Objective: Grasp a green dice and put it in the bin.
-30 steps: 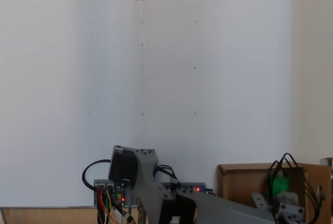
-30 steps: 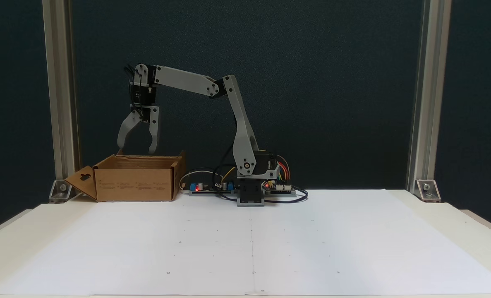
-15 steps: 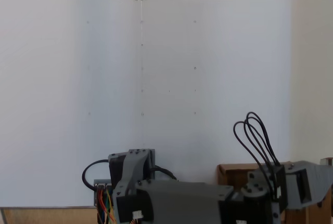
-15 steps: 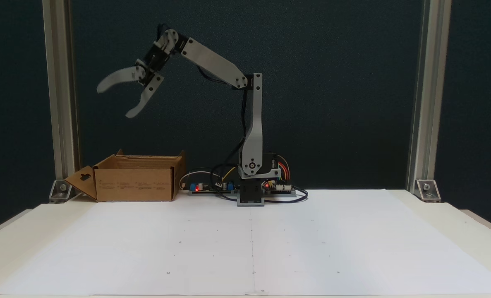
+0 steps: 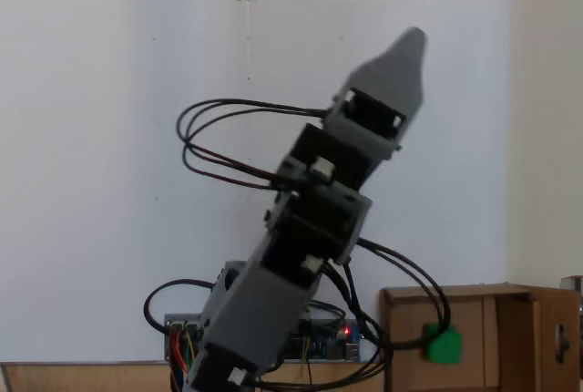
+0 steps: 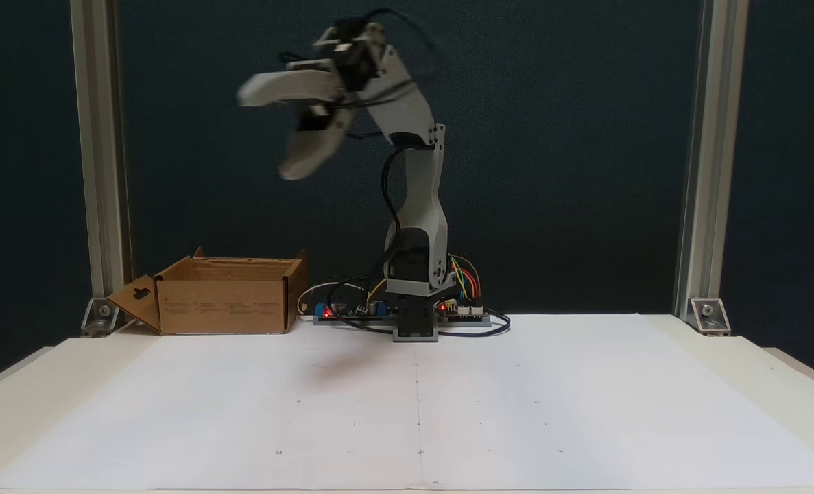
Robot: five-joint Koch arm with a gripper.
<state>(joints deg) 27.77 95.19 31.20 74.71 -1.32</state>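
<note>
The arm [image 6: 413,206] stands folded high above its base, its lower link rising nearly upright and the upper link bent back toward the left in a fixed view, so that the wrist sits at the top of the pose. The gripper [image 6: 266,134] is raised well above the table and blurred; its two grey jaws are partly open with nothing between them, one reaching out almost level to the left, the other slanting down. In a fixed view from above, the arm [image 5: 301,255] runs up the frame from the bottom edge with one pointed jaw at its end and black cables [image 5: 228,150] looping off its left side. The green dice [image 5: 444,344] lies inside the bin [image 5: 474,296], on its floor toward the left wall in that view. From the front the bin [image 6: 225,302] sits on the table left of the arm's base, well below the gripper, one flap folded out to its left. A large white paper sheet [image 6: 413,412] covers the pale table [image 6: 9,405]. Circuit boards [image 6: 338,310] with small red lights and coloured wires [image 6: 465,278] flank the base. Behind stand a dark backdrop [image 6: 585,137] and two upright aluminium posts [image 6: 695,158].
</note>
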